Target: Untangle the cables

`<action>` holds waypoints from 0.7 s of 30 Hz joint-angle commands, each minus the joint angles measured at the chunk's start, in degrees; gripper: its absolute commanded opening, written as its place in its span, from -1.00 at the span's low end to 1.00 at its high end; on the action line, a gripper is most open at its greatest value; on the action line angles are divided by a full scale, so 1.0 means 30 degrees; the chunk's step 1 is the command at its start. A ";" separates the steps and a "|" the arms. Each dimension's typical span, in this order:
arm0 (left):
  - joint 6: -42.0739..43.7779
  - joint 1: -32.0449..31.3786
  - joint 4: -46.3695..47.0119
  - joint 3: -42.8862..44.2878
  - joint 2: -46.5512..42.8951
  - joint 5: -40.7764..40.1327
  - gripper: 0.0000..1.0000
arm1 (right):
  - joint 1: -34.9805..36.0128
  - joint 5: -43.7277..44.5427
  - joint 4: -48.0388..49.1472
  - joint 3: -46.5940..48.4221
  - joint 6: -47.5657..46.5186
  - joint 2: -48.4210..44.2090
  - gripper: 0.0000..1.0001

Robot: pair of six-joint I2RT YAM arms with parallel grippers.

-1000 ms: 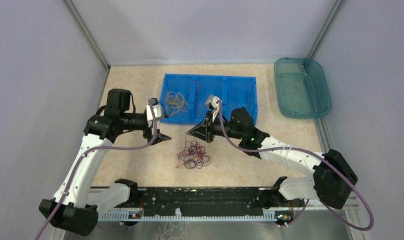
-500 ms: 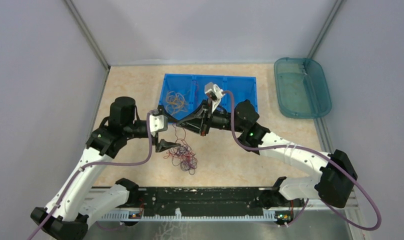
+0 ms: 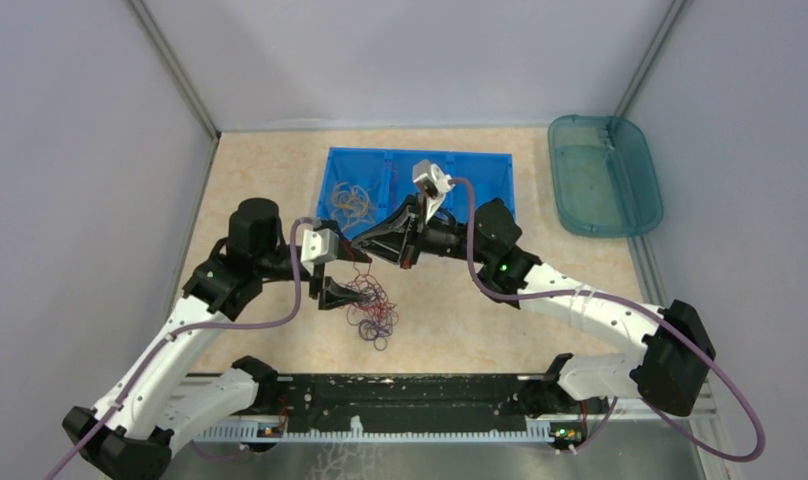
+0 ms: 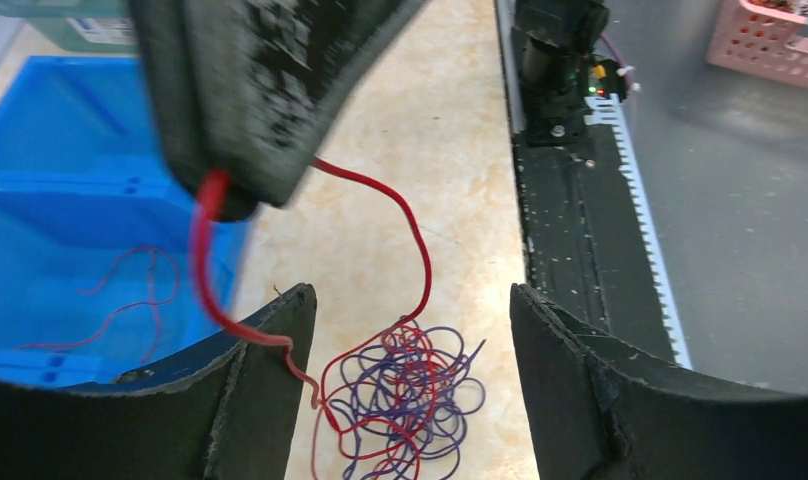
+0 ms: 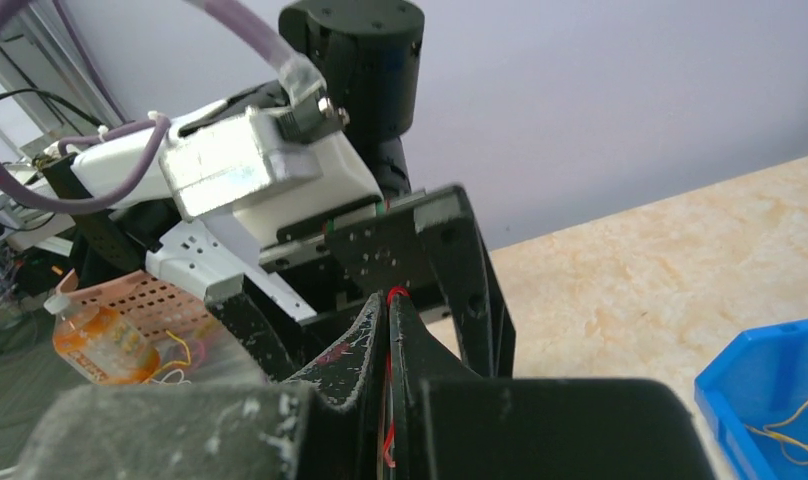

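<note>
A tangle of red and dark purple cables point(image 3: 375, 315) lies on the beige table in front of the blue bin point(image 3: 485, 165). My right gripper point(image 3: 357, 245) is shut on one red cable point(image 4: 420, 250) that runs from it down into the tangle point(image 4: 410, 400). The red strand shows pinched between the right gripper's point(image 5: 388, 300) fingers. My left gripper point(image 3: 350, 293) is open and empty, its fingers either side above the tangle; in the left wrist view the left gripper point(image 4: 410, 295) straddles it. Orange-yellow cables point(image 3: 350, 205) lie in the bin's left compartment.
The blue bin has three compartments; thin red cables point(image 4: 130, 290) lie in one. A teal tub point(image 3: 605, 175) stands at the back right. The black rail point(image 3: 400, 395) runs along the near edge. Grey walls close in the sides.
My right gripper has moved left and up with the red cable. My left gripper has moved right and down over the tangle.
</note>
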 commanded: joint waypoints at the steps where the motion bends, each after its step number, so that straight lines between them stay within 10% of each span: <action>1: -0.0559 -0.0543 0.0012 -0.0445 -0.0009 0.1419 0.51 | 0.0198 0.0346 0.1518 0.1287 0.0138 -0.0691 -1.00; 5: -0.1792 -0.0727 0.1828 -0.0904 -0.0237 0.0661 0.28 | 0.0213 0.0463 0.1686 0.1212 0.0251 -0.0744 -1.00; 12: -0.3700 -0.0752 0.4306 -0.1372 -0.0605 -0.0702 -0.91 | 0.0227 0.0933 0.1838 0.0738 0.0236 -0.1021 -0.99; 15: -0.3585 -0.0766 0.4202 -0.0896 -0.0639 -0.1281 -1.00 | 0.0213 0.1471 0.1502 0.0093 0.0028 -0.1498 -0.35; 21: -0.3626 -0.0765 0.3741 0.1144 -0.0254 -0.2086 -1.00 | 0.0169 0.4335 0.0267 -0.3405 -0.1425 -0.4316 0.29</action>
